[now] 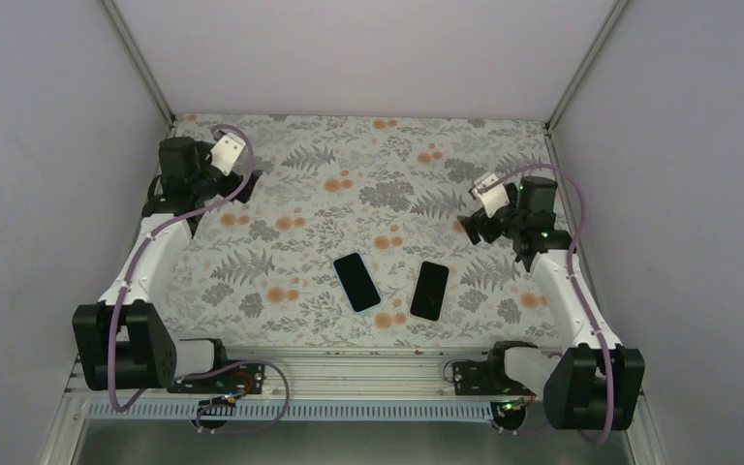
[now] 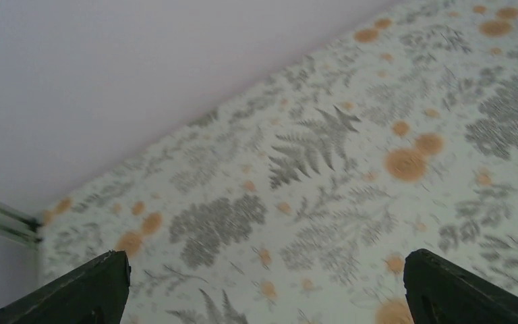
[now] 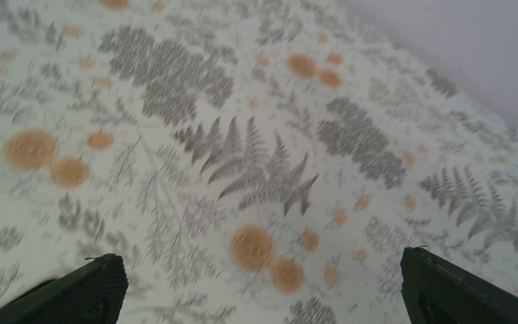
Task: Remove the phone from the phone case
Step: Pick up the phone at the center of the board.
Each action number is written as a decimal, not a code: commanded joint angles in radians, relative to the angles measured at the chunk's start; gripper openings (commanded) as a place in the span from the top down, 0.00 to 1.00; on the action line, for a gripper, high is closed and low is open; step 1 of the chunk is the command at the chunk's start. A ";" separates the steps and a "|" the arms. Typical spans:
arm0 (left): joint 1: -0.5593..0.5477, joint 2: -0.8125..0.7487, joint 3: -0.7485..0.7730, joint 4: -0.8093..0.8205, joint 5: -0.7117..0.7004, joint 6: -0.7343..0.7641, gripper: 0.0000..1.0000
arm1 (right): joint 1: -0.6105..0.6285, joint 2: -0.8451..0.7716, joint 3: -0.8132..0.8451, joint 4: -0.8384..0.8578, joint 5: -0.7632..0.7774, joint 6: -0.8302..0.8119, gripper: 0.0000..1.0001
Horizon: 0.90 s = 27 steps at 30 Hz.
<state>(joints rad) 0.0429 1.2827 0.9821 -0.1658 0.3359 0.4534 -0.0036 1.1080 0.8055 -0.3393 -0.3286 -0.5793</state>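
Observation:
Two flat dark slabs lie on the floral table in the top view. The left one has a light blue rim, like a phone case around a black face. The right one is a plain black phone, a short gap away. Only a corner of the right one shows in the wrist views. My left gripper is far back left, open and empty; its wrist view shows only bare cloth between the fingers. My right gripper is back right of the black phone, open and empty, also over bare cloth.
The floral tablecloth covers the whole table. Grey walls close in the left, back and right sides. A metal rail with both arm bases runs along the near edge.

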 commanded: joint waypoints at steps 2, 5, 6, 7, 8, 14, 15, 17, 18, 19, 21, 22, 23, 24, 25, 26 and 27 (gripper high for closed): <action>0.011 -0.024 0.007 -0.133 0.038 0.018 0.00 | -0.010 -0.014 0.012 -0.222 -0.005 -0.144 0.00; 0.013 -0.035 -0.004 -0.160 0.028 0.055 0.00 | -0.009 -0.003 0.015 -0.330 0.022 -0.233 0.00; 0.010 -0.043 -0.025 -0.142 -0.015 0.062 0.00 | -0.010 0.001 0.012 -0.364 0.040 -0.257 0.00; 0.000 -0.056 -0.049 -0.104 -0.086 0.059 0.00 | -0.008 0.008 0.009 -0.406 0.057 -0.286 0.00; -0.012 -0.066 -0.066 -0.062 -0.169 0.064 0.00 | -0.005 0.018 0.002 -0.451 0.077 -0.314 0.00; -0.025 -0.137 -0.156 0.042 -0.310 0.142 0.00 | 0.053 0.051 -0.086 -0.589 0.252 -0.389 0.04; -0.024 -0.140 -0.161 0.046 -0.322 0.145 0.00 | 0.063 0.056 -0.091 -0.597 0.253 -0.388 0.12; -0.025 -0.149 -0.167 0.049 -0.338 0.149 0.00 | 0.089 0.071 -0.091 -0.609 0.240 -0.368 0.39; -0.023 -0.152 -0.169 0.050 -0.339 0.149 0.00 | 0.104 0.085 -0.091 -0.613 0.234 -0.353 0.59; -0.023 -0.158 -0.172 0.049 -0.337 0.149 0.00 | 0.120 0.100 -0.089 -0.616 0.231 -0.334 0.85; -0.024 -0.171 -0.179 0.054 -0.335 0.151 0.00 | 0.147 0.129 -0.094 -0.597 0.223 -0.295 0.97; -0.024 -0.173 -0.181 0.054 -0.336 0.152 0.00 | 0.160 0.137 -0.099 -0.586 0.220 -0.285 0.97; -0.023 -0.172 -0.181 0.053 -0.337 0.152 0.00 | 0.177 0.144 -0.106 -0.572 0.220 -0.277 0.97; -0.023 -0.170 -0.182 0.054 -0.339 0.151 0.00 | 0.193 0.152 -0.111 -0.559 0.219 -0.267 0.97; -0.023 -0.168 -0.184 0.056 -0.339 0.154 0.00 | 0.211 0.166 -0.114 -0.546 0.220 -0.255 0.97; -0.023 -0.167 -0.189 0.060 -0.343 0.155 0.00 | 0.226 0.183 -0.113 -0.537 0.220 -0.243 0.97; -0.023 -0.166 -0.195 0.066 -0.347 0.154 0.00 | 0.236 0.203 -0.110 -0.525 0.222 -0.228 0.97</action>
<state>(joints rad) 0.0196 1.1255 0.8116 -0.1364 0.0147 0.5945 0.1856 1.2636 0.7048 -0.9047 -0.1143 -0.8711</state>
